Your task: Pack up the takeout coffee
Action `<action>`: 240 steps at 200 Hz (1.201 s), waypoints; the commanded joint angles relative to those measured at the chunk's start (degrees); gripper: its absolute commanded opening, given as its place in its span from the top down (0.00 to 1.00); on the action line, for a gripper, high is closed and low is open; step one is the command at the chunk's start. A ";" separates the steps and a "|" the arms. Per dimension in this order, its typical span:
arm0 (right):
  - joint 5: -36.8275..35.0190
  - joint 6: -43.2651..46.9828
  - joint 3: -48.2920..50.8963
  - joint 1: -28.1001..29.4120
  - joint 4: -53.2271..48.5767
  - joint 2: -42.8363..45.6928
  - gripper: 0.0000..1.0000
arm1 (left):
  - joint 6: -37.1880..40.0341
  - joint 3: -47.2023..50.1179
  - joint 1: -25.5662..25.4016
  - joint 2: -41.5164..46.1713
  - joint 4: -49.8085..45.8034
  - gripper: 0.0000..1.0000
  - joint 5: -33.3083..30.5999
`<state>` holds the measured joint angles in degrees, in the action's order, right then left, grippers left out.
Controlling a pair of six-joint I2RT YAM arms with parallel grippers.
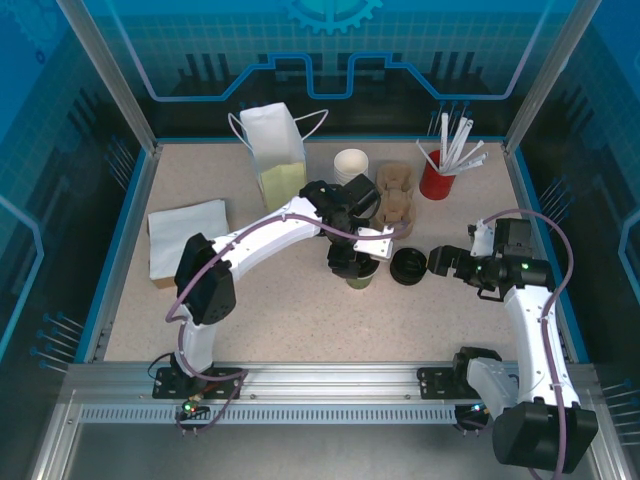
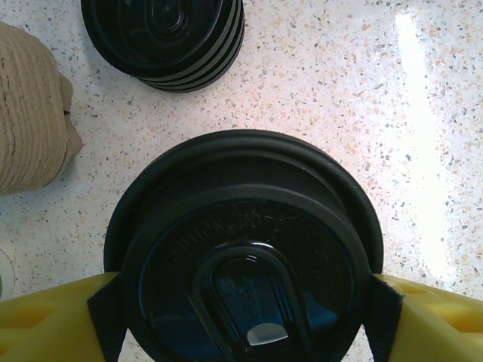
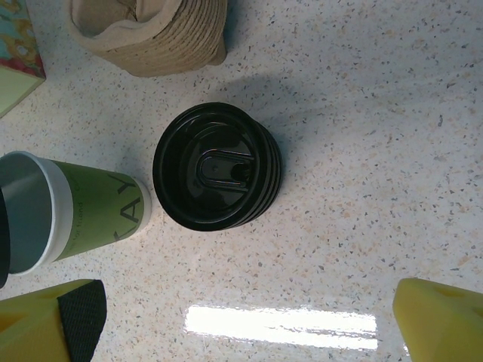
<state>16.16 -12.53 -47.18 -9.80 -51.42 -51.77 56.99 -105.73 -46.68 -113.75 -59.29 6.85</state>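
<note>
1. From the top, the left gripper (image 1: 352, 262) hangs over the middle of the speckled beige table (image 1: 300, 320). It is right above the small olive-green paper cup (image 1: 362, 277), which stands upright. Just right of the cup sits a short stack of black plastic lids (image 1: 408, 266). The right gripper (image 1: 440, 262) is just beside that stack. A brown cardboard cup carrier (image 1: 395, 200) is behind the cup, and a white paper bag (image 1: 272, 150) stands farther back.
2. From the left wrist, the left gripper (image 2: 241, 320) presses its two yellow fingers (image 2: 45, 324) on both sides of a round black plastic lid (image 2: 241, 249). It is holding that lid. The stack of lids (image 2: 162, 38) lies farther ahead, and the carrier (image 2: 30, 113) is on the left.
3. From the right wrist, the right gripper (image 3: 249, 309) has its yellow fingers (image 3: 438, 317) spread wide with nothing between them. The stack of lids (image 3: 217, 167) lies ahead, not touched. The cup (image 3: 83, 219) stands just left of the stack. Its top is open and its white inside shows. The carrier (image 3: 151, 34) is beyond.
</note>
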 commanded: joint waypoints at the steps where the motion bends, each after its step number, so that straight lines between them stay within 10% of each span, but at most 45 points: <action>1: 1.33 0.95 0.71 -1.02 0.18 0.00 0.00 | 0.14 -1.94 -0.45 -1.71 -0.48 0.19 0.69; 240: 9.32 2.55 -2.19 -1.01 -2.50 -2.61 0.00 | -7.38 2.43 0.76 9.25 6.53 0.12 4.82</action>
<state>21.52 -11.00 -47.31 -9.93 -52.03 -53.76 52.84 -105.56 -46.33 -111.42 -56.27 7.99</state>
